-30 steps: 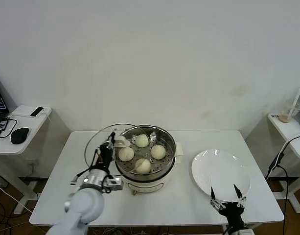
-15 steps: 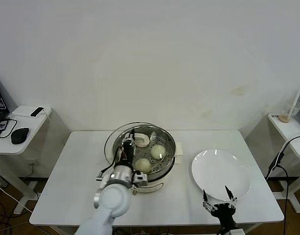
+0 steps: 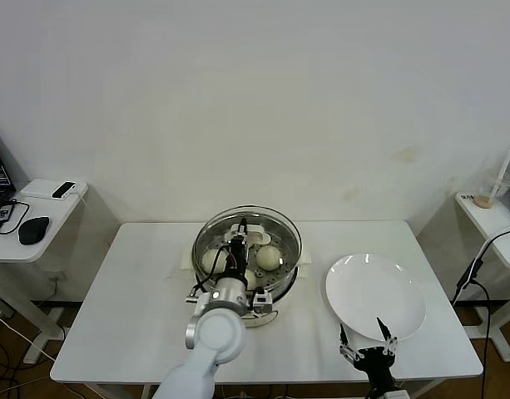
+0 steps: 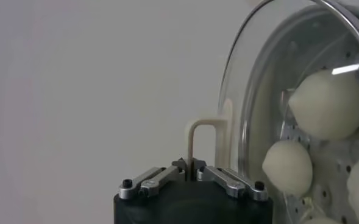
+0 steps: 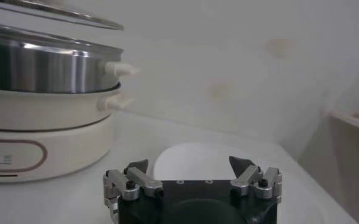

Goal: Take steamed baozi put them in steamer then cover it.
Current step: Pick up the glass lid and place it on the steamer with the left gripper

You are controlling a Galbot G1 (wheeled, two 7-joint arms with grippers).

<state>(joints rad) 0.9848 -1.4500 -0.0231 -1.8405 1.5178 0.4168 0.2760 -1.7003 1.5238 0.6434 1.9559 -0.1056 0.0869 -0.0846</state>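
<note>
Round transparent glass lid with metal rim held over the round shiny stainless-steel steamer pot on its cream-white electric base, roughly centred over the pot, slightly above the rim as seen from the right wrist view. Left gripper above the middle of the pot, jaws pinched tight on the lid's cream rectangular handle, the handle rising straight out from between the fingertips in the left wrist view. Small round cream-white dough buns lying on the perforated tray under the glass, just beyond the clamped handle; three plainly visible from the head view, the rest hidden behind the arm. Right gripper low at the near table edge, well apart from the pot, fingers spread wide and holding nothing, just in front of the flat round white plate. White rectangular table beneath everything.
</note>
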